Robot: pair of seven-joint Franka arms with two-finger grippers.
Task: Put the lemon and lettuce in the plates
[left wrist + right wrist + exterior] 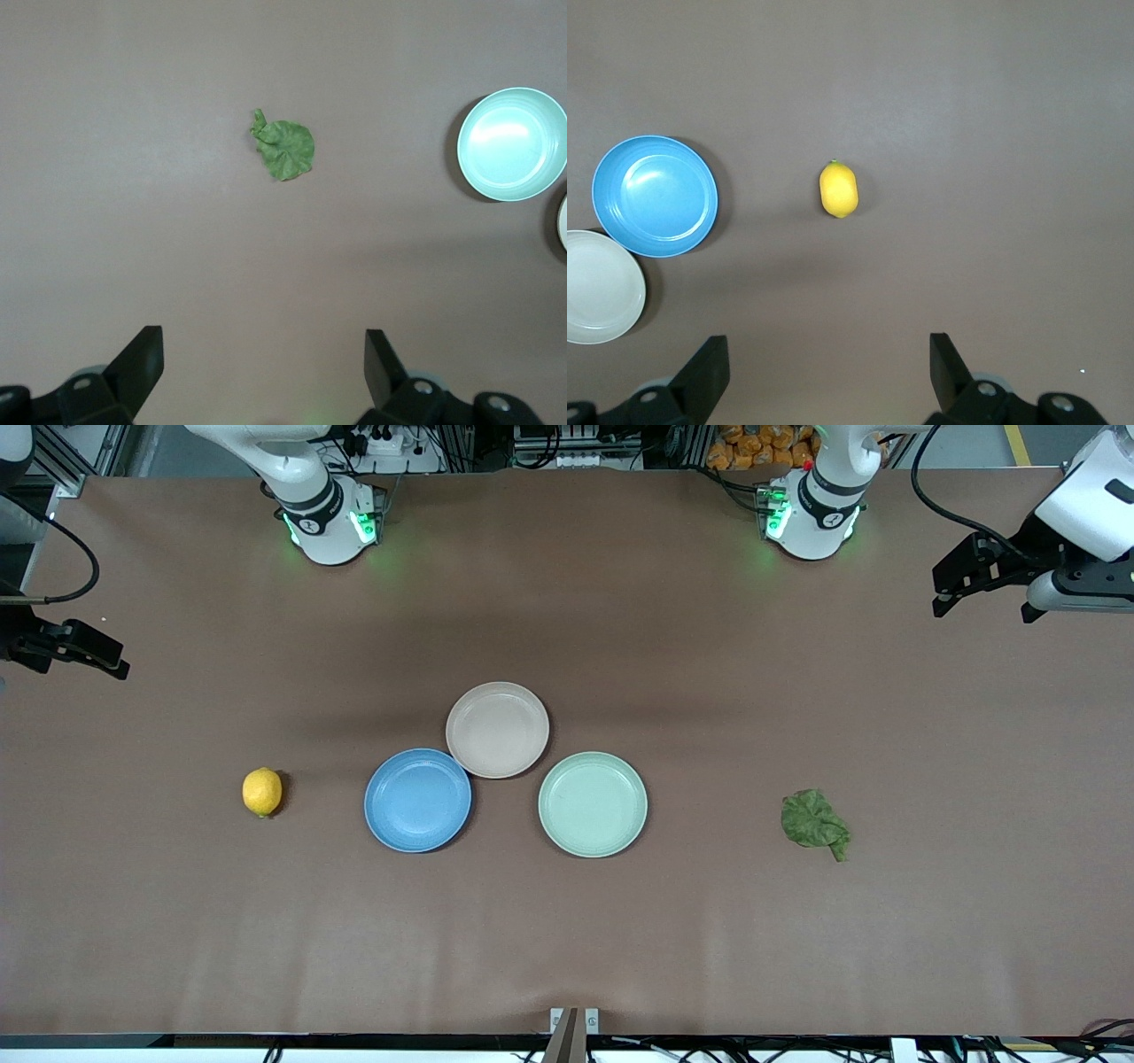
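The yellow lemon (262, 792) (838, 189) lies on the brown table toward the right arm's end, beside the blue plate (417, 800) (654, 195). The beige-pink plate (497, 729) (598, 285) touches the blue one and lies farther from the front camera. The wrinkly green lettuce (814, 823) (285, 149) lies toward the left arm's end. The plates hold nothing. My right gripper (120, 666) (828, 359) hangs open high over its end of the table, well apart from the lemon. My left gripper (941, 602) (264, 354) hangs open high over the other end, apart from the lettuce.
A pale mint-green plate (593, 804) (512, 142) sits beside the blue plate, between it and the lettuce. The arm bases (332, 522) (811, 514) stand along the table's back edge. Bare brown tabletop (567, 939) surrounds everything.
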